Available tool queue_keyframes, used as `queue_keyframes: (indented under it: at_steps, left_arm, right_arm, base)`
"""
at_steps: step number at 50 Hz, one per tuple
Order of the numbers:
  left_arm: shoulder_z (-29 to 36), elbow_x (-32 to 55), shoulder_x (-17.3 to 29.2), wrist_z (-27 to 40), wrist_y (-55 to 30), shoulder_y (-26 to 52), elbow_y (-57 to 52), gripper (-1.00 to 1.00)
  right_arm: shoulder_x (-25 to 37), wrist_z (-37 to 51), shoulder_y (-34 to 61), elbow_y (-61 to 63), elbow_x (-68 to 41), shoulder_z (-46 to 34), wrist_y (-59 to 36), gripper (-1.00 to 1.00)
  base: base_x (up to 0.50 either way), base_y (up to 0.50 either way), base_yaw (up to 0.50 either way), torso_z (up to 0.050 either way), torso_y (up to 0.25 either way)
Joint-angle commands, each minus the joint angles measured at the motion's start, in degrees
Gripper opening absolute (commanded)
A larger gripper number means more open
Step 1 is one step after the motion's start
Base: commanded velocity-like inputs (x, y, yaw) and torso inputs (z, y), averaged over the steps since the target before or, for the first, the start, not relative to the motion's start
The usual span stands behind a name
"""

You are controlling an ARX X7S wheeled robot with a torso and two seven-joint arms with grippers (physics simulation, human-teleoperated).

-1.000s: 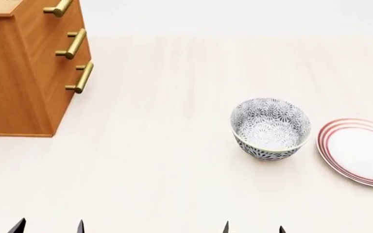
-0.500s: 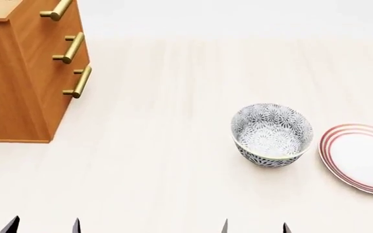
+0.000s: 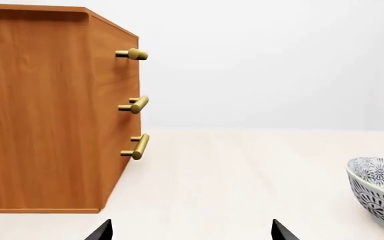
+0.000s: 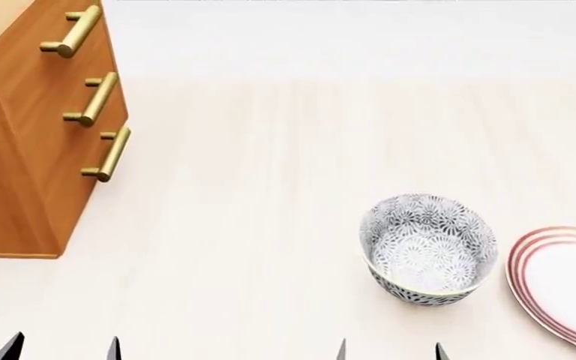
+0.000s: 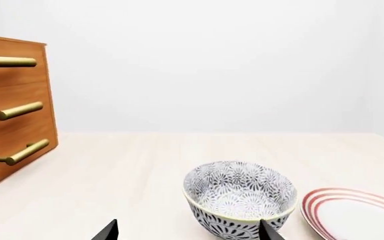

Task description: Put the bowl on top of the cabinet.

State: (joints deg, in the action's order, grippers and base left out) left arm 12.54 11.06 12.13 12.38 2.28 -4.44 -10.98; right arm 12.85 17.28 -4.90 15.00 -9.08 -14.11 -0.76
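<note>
Pale wood-grain surface (image 4: 258, 187), light cream with faint lengthwise streaks, fills most of the head view and runs to a plain white wall (image 5: 199, 65) behind. Wall bare and featureless. Light even and soft, only weak shadows on the surface. Flat white plate (image 4: 568, 289) with red rings lies at the right edge.

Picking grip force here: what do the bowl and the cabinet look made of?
The bowl: probably glazed ceramic, given its smooth white surface printed with grey-black flowers. The cabinet: wood or wood veneer, with visible orange-brown grain in a satin finish; its handles look like brass.
</note>
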Motion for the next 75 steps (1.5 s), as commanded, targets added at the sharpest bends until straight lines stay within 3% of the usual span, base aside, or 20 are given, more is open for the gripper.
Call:
queue_keyframes:
  at_steps: [1,28,75]
  left_arm:
    - [0.6,0.2,0.5,0.6,0.2,-0.4,-0.8,1.0]
    - [1.2,1.0,2.0,2.1,0.6,-1.6,-3.5,1.0]
    - [2.2,1.5,2.8,3.3,0.7,-0.9,-2.8,1.0]
  right_arm:
    - [0.5,0.4,-0.2,0.6,0.0,-0.6,0.2,1.0]
    - [1.3,1.6,-0.5,1.1,0.0,-1.4,1.2,1.0]
    - [2.4,2.3,-0.7,1.1,-0.6,-2.4,3.2,1.0]
  base:
    - [0.34,0.0,0.0,0.0,0.0]
    - [0.34,0.0,0.0,0.0,0.0]
    - [0.07,0.0,0.0,0.0,0.0]
